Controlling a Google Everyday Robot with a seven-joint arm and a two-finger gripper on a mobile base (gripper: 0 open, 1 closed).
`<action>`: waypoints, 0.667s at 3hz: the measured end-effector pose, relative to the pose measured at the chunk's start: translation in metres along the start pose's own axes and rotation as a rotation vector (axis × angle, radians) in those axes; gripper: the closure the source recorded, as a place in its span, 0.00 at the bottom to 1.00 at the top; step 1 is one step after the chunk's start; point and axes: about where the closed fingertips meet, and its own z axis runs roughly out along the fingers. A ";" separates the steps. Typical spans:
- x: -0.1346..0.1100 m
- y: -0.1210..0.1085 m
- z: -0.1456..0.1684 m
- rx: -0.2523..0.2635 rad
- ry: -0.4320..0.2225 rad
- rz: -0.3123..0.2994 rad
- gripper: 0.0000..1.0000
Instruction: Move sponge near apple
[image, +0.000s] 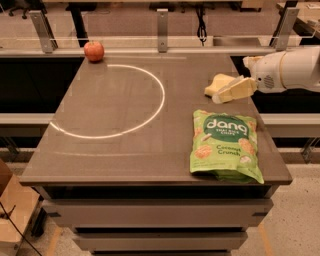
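The pale yellow sponge (216, 83) lies on the dark table (125, 150) near its right edge, towards the back. My gripper (234, 80) reaches in from the right on a white arm, low over the table. It is open, and its cream lower finger (236, 90) hovers in front of the sponge's right side, covering part of it. The jaws hold nothing. The red apple (93, 51) sits at the table's far left corner, well away from the sponge.
A green snack bag (225, 145) lies flat at the table's front right, just in front of the sponge. A white circle line (150, 112) is marked on the tabletop's left and middle. A rail with metal posts (161, 22) runs behind the table.
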 end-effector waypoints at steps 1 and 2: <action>0.002 0.000 0.006 -0.013 -0.002 0.006 0.00; 0.005 -0.006 0.021 -0.019 -0.001 0.008 0.00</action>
